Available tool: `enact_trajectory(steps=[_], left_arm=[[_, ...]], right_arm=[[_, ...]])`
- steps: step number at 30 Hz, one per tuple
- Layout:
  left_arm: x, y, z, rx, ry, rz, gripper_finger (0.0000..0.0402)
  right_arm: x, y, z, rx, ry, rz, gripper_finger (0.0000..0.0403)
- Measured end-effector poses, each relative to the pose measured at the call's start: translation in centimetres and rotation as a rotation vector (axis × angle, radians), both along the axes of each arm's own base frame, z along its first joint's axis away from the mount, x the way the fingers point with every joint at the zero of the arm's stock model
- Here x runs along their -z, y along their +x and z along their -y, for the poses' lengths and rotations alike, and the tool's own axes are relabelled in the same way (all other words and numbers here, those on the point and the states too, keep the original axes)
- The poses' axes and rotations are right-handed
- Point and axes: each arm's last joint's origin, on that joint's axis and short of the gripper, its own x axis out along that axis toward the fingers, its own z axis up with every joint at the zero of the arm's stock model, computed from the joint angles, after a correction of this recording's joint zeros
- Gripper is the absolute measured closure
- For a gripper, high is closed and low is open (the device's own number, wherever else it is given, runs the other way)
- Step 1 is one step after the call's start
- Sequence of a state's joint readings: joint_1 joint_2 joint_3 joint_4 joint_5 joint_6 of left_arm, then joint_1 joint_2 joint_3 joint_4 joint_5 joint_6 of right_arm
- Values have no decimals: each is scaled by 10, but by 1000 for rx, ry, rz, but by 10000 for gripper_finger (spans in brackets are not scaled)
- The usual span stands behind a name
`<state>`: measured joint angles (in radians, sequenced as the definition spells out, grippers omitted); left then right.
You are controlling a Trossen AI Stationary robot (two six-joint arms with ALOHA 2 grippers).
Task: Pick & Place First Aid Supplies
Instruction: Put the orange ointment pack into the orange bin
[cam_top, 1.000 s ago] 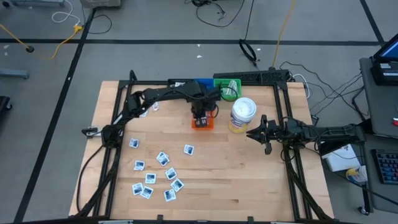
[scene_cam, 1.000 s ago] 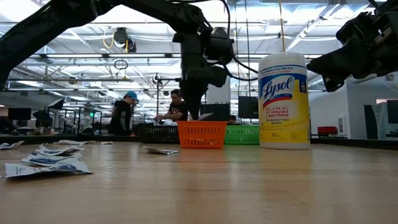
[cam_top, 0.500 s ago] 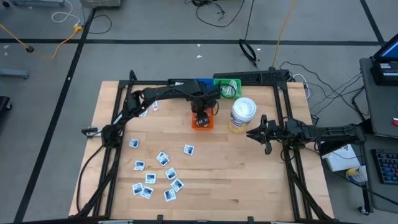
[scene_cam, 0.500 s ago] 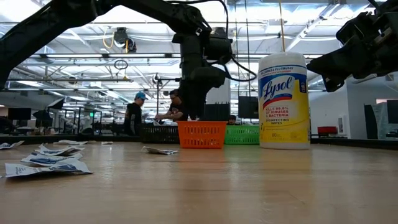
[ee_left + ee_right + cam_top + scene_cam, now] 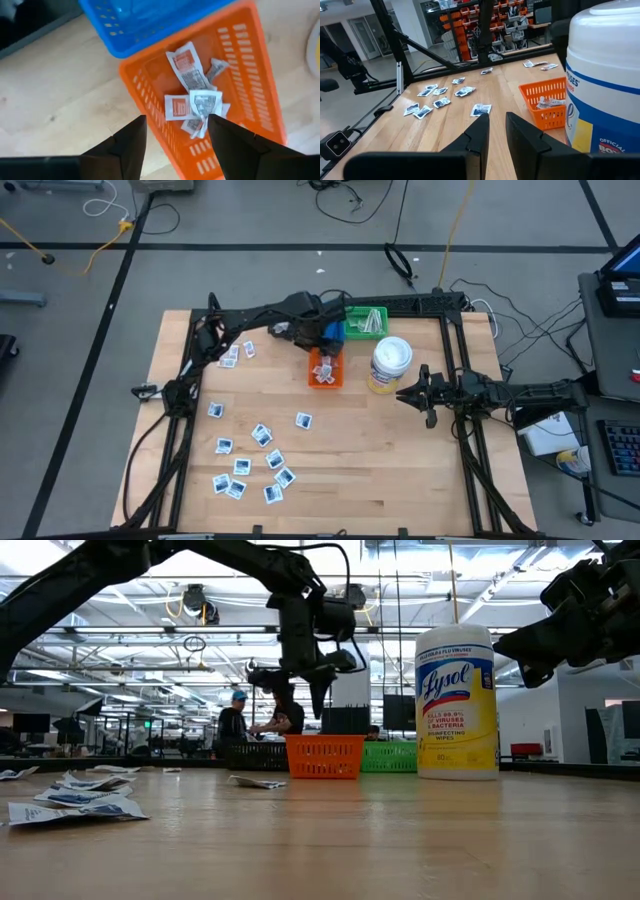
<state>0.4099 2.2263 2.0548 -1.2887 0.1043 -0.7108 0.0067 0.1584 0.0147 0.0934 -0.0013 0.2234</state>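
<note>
Left wrist view: left pincer released (empty) above orange basket of packets.

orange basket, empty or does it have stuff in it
Not empty. The left wrist view shows several small white packets lying in a loose pile on the floor of the orange basket; the high view shows white packets in it too.

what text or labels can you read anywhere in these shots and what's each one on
"Lysol": brand on the yellow wipes canister, low view.
"DISINFECTING WIPES": lower on that label, barely legible; the other small lines are too blurred.
"OFFICIAL": partial word on the canister, right wrist view.
Packets in the orange basket: red and grey print, too blurred to read.
Loose packets on the table: too small to read.
</note>
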Motion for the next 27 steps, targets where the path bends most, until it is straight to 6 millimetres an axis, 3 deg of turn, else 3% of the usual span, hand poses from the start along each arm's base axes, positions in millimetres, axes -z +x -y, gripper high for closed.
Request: enact_trajectory(steps=[5, 11, 16, 27], left_arm=[[-3, -4, -8, -151, -18, 1, 199], [-5, -10, -13, -168, -17, -19, 211], [-6, -22, -29, -186, -24, -46, 215], [-26, -85, -43, -272, 62, 62, 171]], right_arm=[[0, 0, 0, 0, 0, 0, 344], [0, 0, 0, 0, 0, 0, 344], [0, 0, 0, 0, 0, 0, 344], [0, 0, 0, 0, 0, 0, 344]])
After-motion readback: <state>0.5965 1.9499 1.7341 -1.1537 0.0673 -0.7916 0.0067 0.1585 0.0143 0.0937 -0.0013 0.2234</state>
